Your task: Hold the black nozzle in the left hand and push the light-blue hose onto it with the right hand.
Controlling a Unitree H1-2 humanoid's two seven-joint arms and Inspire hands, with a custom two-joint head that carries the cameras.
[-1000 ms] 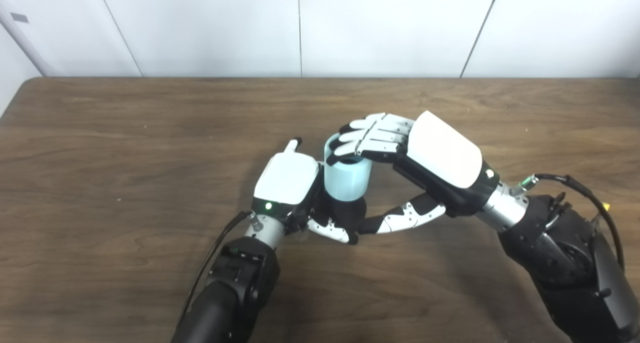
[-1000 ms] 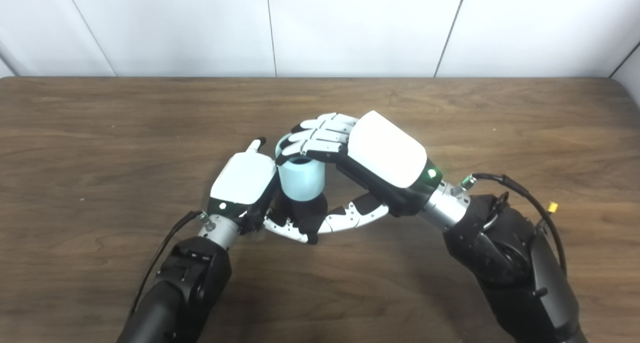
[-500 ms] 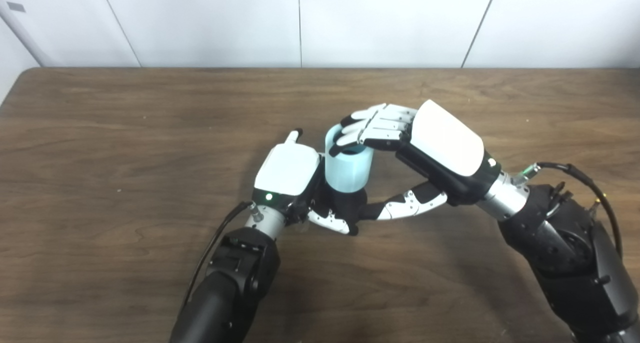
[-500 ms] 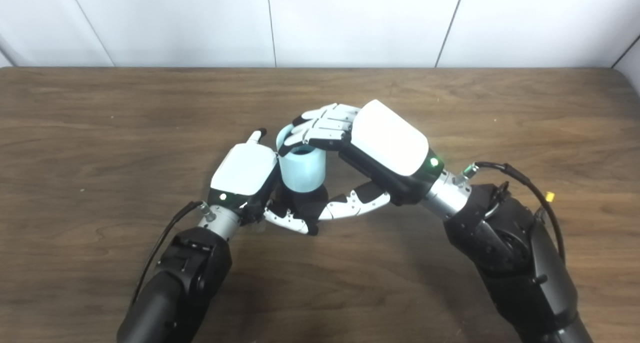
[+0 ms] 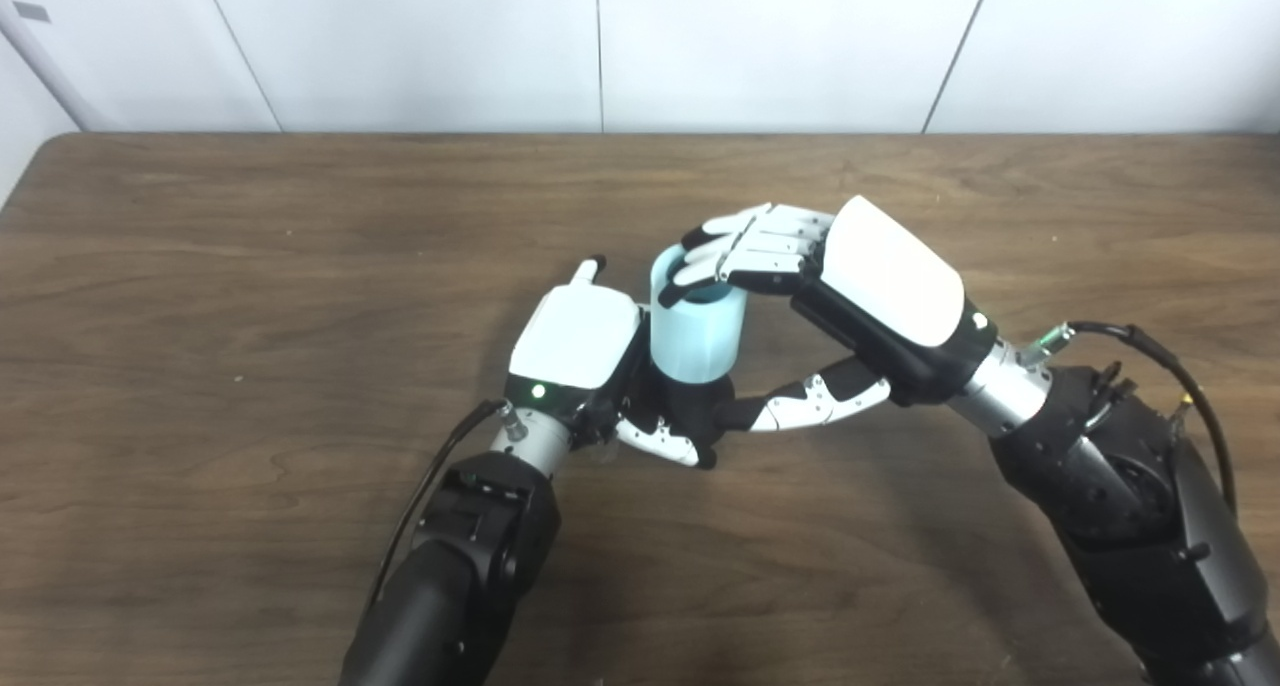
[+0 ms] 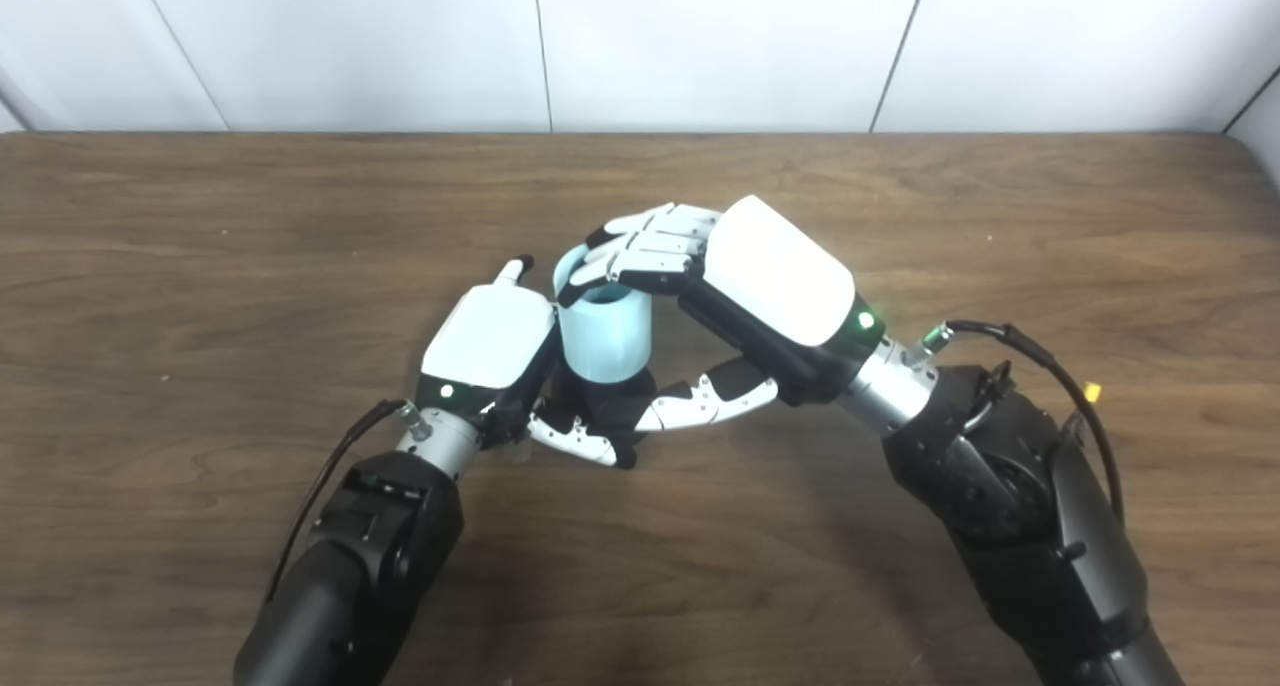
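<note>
Left hand [image 5: 578,341] and right hand [image 5: 880,286]: white shells, green lights, silver wrists, black forearms with black cables.

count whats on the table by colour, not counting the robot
light-blue: 1, the hose, under the right hand
black: 1, the nozzle, held by the left hand
total: 2
</note>
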